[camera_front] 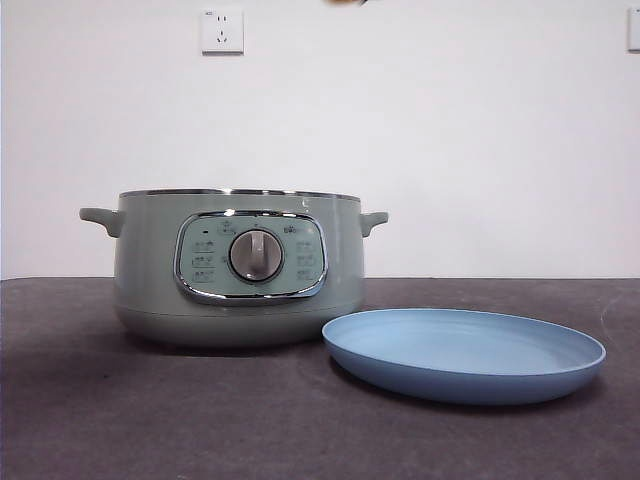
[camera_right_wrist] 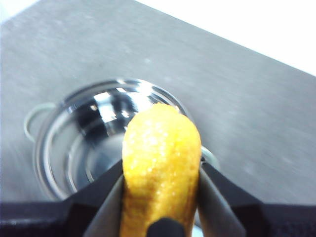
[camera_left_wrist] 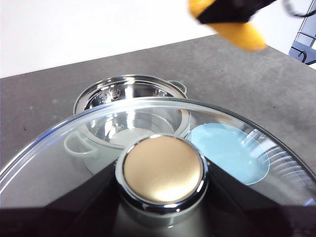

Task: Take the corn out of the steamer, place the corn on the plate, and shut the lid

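Observation:
The sage-green steamer [camera_front: 240, 270] stands open on the table, its steel bowl empty in the left wrist view [camera_left_wrist: 128, 113] and the right wrist view [camera_right_wrist: 94, 138]. The light-blue plate [camera_front: 465, 350] lies empty to its right. My left gripper [camera_left_wrist: 163, 207] is shut on the knob [camera_left_wrist: 163, 170] of the glass lid [camera_left_wrist: 74, 148], held high above the table. My right gripper [camera_right_wrist: 160, 173] is shut on the yellow corn [camera_right_wrist: 160, 163], high above the steamer. The corn also shows in the left wrist view [camera_left_wrist: 237, 29].
The dark grey table [camera_front: 100, 400] runs back to a white wall with a socket [camera_front: 222, 30]. Only a small tip [camera_front: 345, 2] of the corn and gripper shows at the top edge of the front view.

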Robot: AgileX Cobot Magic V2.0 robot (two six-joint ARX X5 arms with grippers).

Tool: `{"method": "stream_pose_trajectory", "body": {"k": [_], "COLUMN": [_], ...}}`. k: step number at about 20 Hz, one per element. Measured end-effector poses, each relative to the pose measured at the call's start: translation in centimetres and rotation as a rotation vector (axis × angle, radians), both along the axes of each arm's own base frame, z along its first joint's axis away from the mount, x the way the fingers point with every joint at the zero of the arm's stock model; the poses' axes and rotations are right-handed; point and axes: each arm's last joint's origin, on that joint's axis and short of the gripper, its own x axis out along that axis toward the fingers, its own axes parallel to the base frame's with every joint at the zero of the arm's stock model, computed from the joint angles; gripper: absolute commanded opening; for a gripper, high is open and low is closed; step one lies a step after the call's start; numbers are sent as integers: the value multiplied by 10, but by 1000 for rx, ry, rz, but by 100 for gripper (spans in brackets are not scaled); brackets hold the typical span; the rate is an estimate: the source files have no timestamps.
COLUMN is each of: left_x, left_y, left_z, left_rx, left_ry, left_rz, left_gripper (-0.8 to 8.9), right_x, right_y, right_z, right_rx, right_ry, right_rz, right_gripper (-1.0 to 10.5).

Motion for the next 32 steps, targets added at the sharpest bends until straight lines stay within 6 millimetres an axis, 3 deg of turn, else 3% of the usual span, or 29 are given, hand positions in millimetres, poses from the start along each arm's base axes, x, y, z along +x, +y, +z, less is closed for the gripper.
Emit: {"method": "stream_pose_trajectory", "body": {"k": [2,6,9,14,15,20,28,32], "left_x": [0,0,0,0,0,0,0,0], "left_y": [0,0,0,0,0,0,0,0], "left_z": [0,0,0,0,0,0,0,0], "left_rx": [0,0,0,0,0,0,2,2], "left_ry": [0,0,0,0,0,0,-1,-1], "left_rz": [0,0,0,0,0,0,-1,-1], "left_gripper": [-8,-8,-8,-8,-8,-9,-8,-8], "right_x": [-13,-24,-30,-32,-30,-14,19,22], "right_y": [-22,-47,-59,-78,-80,-78,-60,-58], "right_z": [9,-4,-28,-85,-97,-194,-268,-282], "right_rx": [-3,-21,-17,41,50,80,67,53], "right_ry": [-10,6,27,89,105,241,355,383], "right_rz": [-23,-66,-77,-80,-79,-81,-87,-92], "right_gripper": [-13,-13,-13,-12,-13,-13,-13,-12]}}
